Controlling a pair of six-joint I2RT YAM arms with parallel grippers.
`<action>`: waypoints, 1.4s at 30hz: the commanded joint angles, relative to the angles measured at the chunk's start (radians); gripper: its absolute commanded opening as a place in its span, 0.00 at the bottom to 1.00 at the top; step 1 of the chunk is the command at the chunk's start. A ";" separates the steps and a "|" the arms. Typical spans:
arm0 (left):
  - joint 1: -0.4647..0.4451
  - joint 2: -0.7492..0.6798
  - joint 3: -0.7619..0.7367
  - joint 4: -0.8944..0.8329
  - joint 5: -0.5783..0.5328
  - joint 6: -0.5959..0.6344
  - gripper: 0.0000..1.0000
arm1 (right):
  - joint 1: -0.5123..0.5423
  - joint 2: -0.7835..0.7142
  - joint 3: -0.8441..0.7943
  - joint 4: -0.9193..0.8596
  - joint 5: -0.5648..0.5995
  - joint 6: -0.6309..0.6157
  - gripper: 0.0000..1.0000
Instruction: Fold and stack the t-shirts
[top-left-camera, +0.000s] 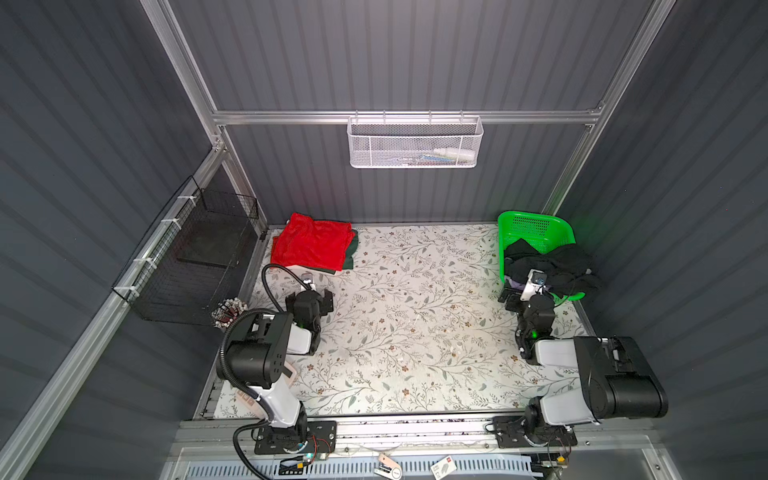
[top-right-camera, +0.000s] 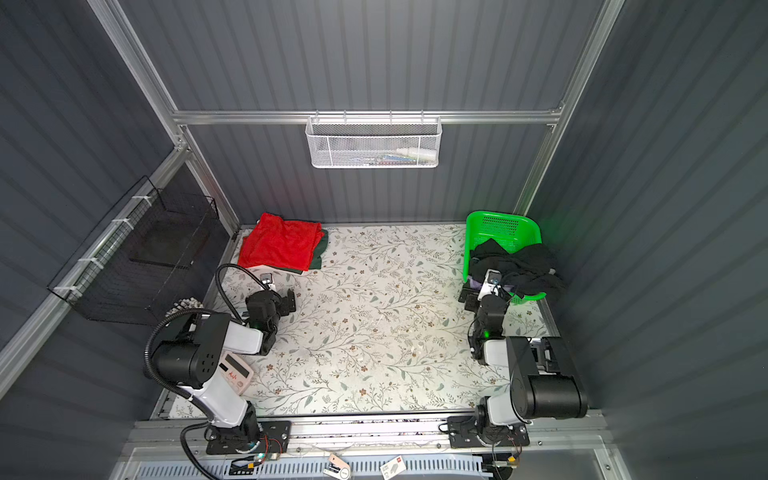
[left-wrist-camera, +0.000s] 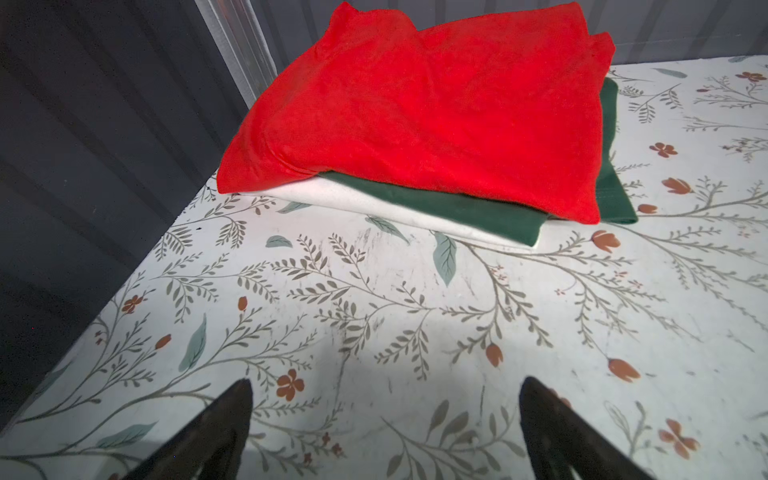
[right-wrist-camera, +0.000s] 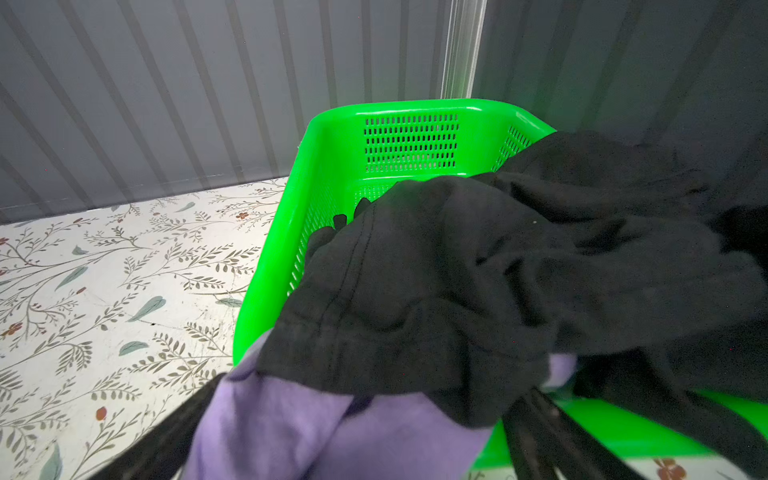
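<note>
Progress stood at roughly the halfway mark, by my reckoning. In the far left corner of the table (top-left-camera: 415, 316) the red shirt (top-left-camera: 311, 245) lay folded on top of the dark green shirt (left-wrist-camera: 482, 214), whose edges showed beneath it along two sides. Under the green one the left wrist view showed a white layer (left-wrist-camera: 374, 203). Whether that was another folded shirt or something else could not be told.

The other two shirts were not folded. The black shirt (top-left-camera: 557, 262) sat bunched in the basket (top-left-camera: 536, 224) at the far right of the table, spilling over its rim. The lavender shirt (right-wrist-camera: 291, 428) lay under it and hung over the basket's near edge.

The right gripper (right-wrist-camera: 374, 386) was at that near edge with its jaws spread wide. The lavender cloth lay between them and the black cloth partly covered one finger, but nothing was clamped. The left gripper (left-wrist-camera: 386, 386) hovered over bare table just in front of the folded shirts, its jaws wide too and empty.

Left to do, as I judged it: draw the lavender and black shirts out of the basket, fold each on the open middle of the table, and set them on top of the red one.
</note>
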 joint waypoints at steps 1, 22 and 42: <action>0.008 0.003 0.015 0.009 -0.014 -0.010 1.00 | -0.010 0.000 0.012 -0.021 -0.034 0.011 0.99; 0.012 0.004 0.019 -0.003 -0.009 -0.011 1.00 | -0.016 0.002 0.018 -0.033 -0.047 0.016 0.99; -0.195 -0.406 -0.003 -0.356 -0.202 -0.047 1.00 | 0.113 -0.082 -0.079 0.140 0.211 -0.079 0.99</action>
